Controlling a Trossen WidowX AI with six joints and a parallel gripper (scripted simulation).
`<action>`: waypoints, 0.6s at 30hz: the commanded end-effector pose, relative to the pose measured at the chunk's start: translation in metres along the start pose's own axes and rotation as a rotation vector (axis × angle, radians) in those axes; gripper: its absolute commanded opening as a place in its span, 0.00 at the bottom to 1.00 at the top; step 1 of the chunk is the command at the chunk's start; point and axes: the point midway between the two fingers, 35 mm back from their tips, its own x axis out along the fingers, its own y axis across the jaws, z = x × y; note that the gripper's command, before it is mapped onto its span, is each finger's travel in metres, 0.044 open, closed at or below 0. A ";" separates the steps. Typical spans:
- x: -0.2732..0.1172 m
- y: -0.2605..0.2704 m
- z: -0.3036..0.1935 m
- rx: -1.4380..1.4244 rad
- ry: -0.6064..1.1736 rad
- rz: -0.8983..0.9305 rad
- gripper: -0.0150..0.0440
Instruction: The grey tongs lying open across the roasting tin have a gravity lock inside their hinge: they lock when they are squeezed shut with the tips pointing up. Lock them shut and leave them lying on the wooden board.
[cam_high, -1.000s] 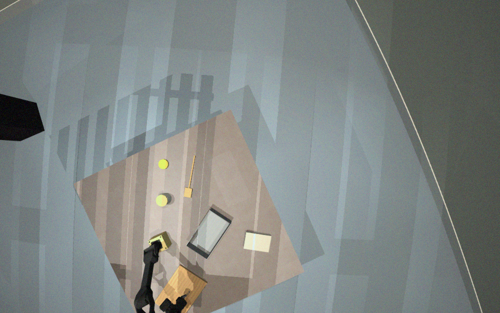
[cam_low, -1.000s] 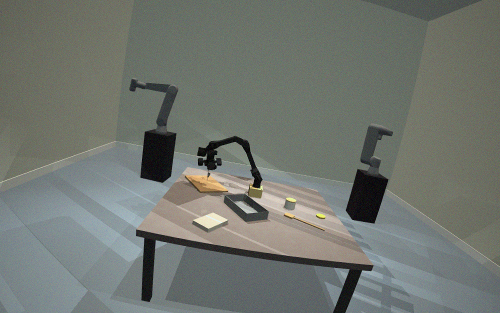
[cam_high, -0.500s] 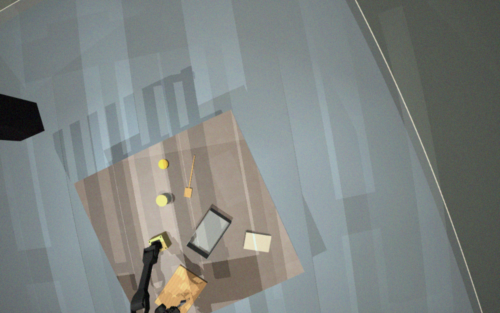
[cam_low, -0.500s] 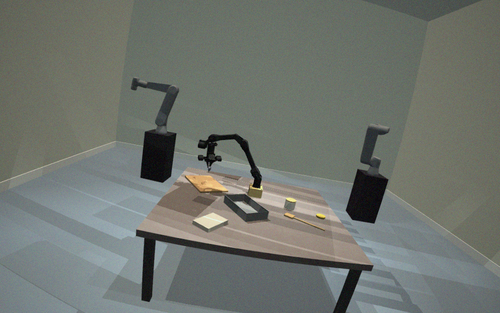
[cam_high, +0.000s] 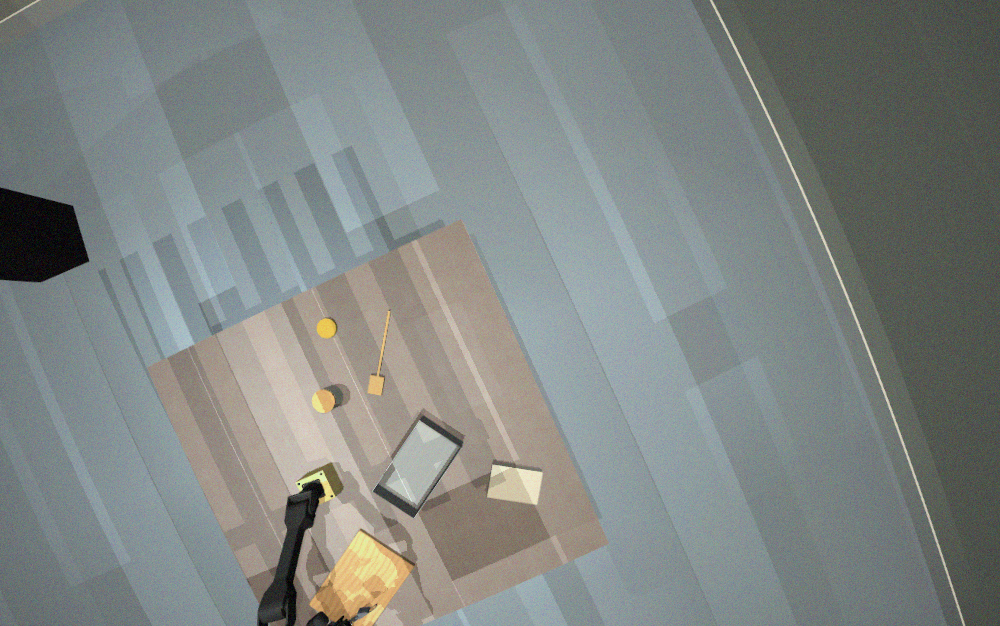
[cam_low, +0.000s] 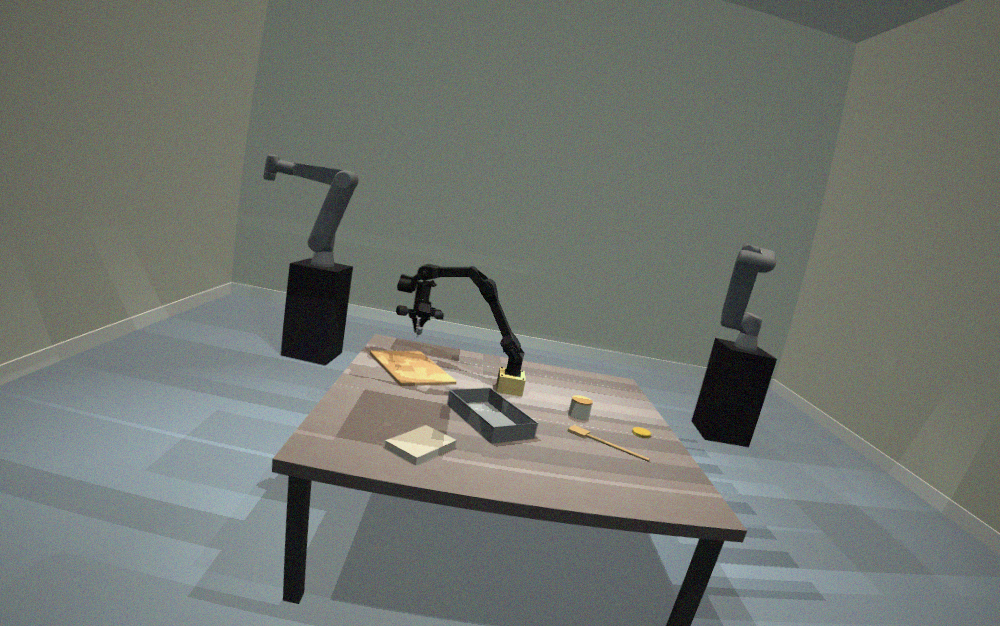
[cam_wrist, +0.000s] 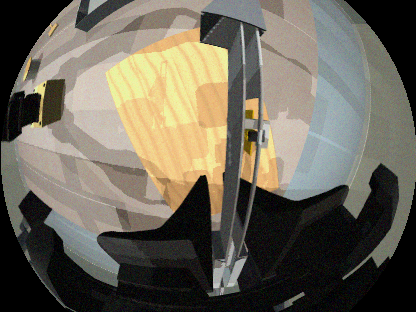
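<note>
My black gripper (cam_low: 418, 323) (cam_wrist: 215, 184) points down over the wooden board (cam_high: 363, 564) (cam_low: 413, 367) (cam_wrist: 175, 102) and is shut on the grey tongs (cam_high: 364, 613) (cam_wrist: 235, 150). In the wrist view the two long arms run close together, with a thin gap, from a dark grey block at the top down between the fingers. The tongs are held above the board, not resting on it. Whether the lock is engaged cannot be seen. The dark roasting tin (cam_high: 396, 503) (cam_low: 509, 430) (cam_wrist: 84, 21) stands beside the board with no tongs on it.
A cream block (cam_high: 515, 483) (cam_low: 420, 444) lies beyond the tin. A round can (cam_high: 323, 400) (cam_low: 580, 408), a yellow disc (cam_high: 326, 327) (cam_low: 641, 431) and a wooden spatula (cam_high: 377, 384) (cam_low: 579, 430) are on the table's other side. The arm's yellow base (cam_low: 511, 382) (cam_wrist: 55, 102) stands near the board.
</note>
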 end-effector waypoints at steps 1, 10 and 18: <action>0.002 -0.002 0.000 -0.004 -0.004 -0.006 0.00; 0.017 -0.004 -0.001 -0.004 -0.004 -0.006 0.00; 0.030 -0.005 -0.001 -0.004 -0.004 -0.006 0.00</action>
